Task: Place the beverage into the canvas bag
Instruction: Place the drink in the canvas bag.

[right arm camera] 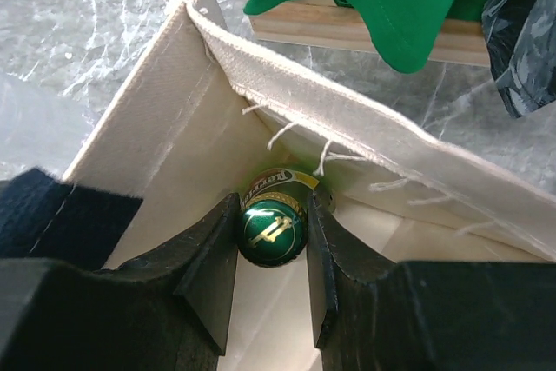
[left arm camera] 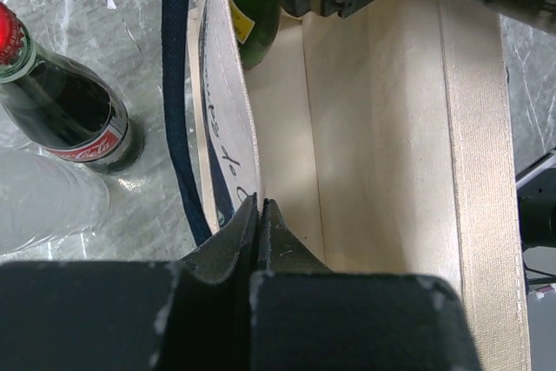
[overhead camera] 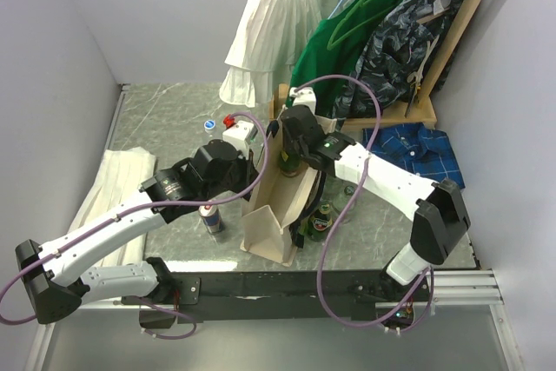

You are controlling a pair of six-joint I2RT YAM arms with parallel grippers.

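Step in hand: insertion. The right pincer (right arm camera: 272,213) was about a third spread and clamped on the capped neck of the green bottle (right arm camera: 273,234), one finger on each side. The bottle hung upright inside the mouth of the canvas bag (overhead camera: 265,225), close to the far end wall. Whether its base touched the bag floor can't be told.

The left pincer (left arm camera: 260,215) was pressed together, pinching the rim of the bag's near side wall, by my read to hold the mouth open. The bag stood upright on the table (overhead camera: 165,119), and a cola bottle (left arm camera: 65,110) stood outside it, just beside that wall.

Next move, as I judge it: lower the bottle straight down until it seats, spread the right fingers, then lift out clear of the frayed rim threads. The left grip should let go just before release.
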